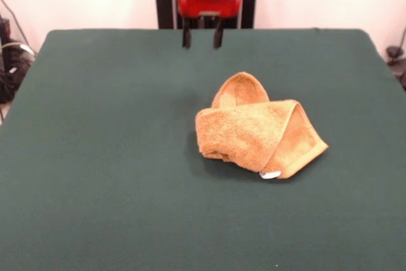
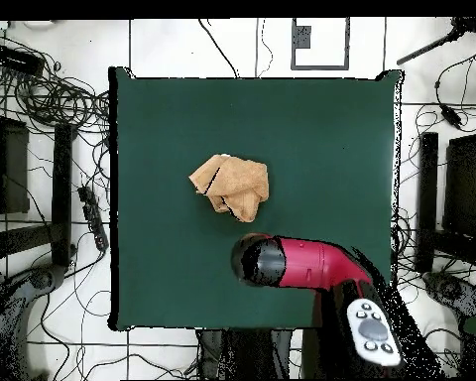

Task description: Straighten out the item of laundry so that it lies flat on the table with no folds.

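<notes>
Towel (image 1: 259, 130) lies folded on table (image 1: 95, 157). Front view alone shows gripper (image 1: 202, 37) fingers, apart and empty; overhead hides them beneath arm (image 2: 311, 263).

no readable text; the towel's tag (image 1: 271, 174) seems blank.

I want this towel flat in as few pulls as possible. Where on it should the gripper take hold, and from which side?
Probably the towel's tagged corner, which sticks out flat past the folded bulk in the front view. The gripper could come down from above and pull outward, away from the bundle, across the table.
</notes>
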